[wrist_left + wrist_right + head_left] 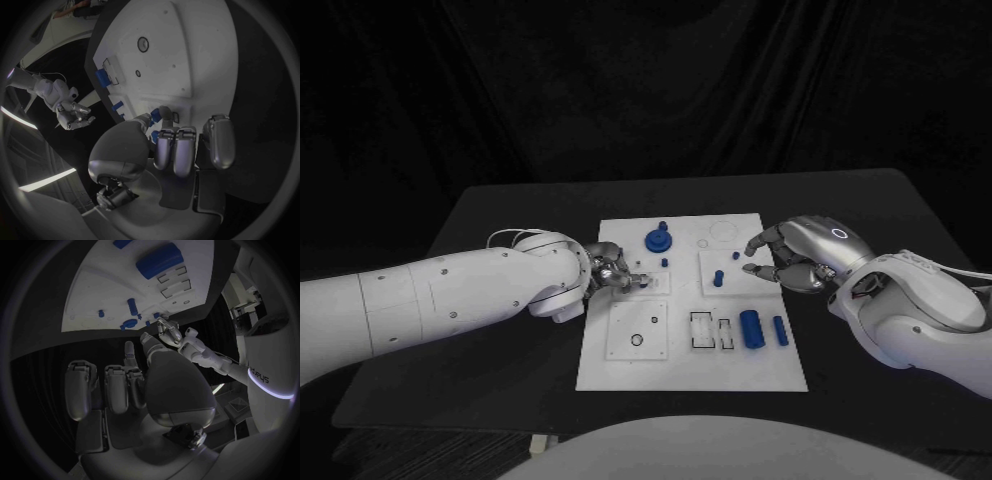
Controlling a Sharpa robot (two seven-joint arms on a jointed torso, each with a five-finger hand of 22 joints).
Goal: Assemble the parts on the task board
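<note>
Left hand [609,270] over task board [689,375] left edge, grasp indeterminate; right hand [798,252] released, hovering beside small peg [718,279]. Risk: knocking upright peg through crowded approach.

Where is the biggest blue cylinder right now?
In the head view, the large blue cylinder lies on the task board, near its right edge, between a smaller blue piece and rectangular slots.

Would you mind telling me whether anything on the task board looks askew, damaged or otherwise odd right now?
Nothing stands out. The task board lies flat on the table, and two blue cylinders lie side by side near its right edge. The left hand and right hand are over the board.
</note>
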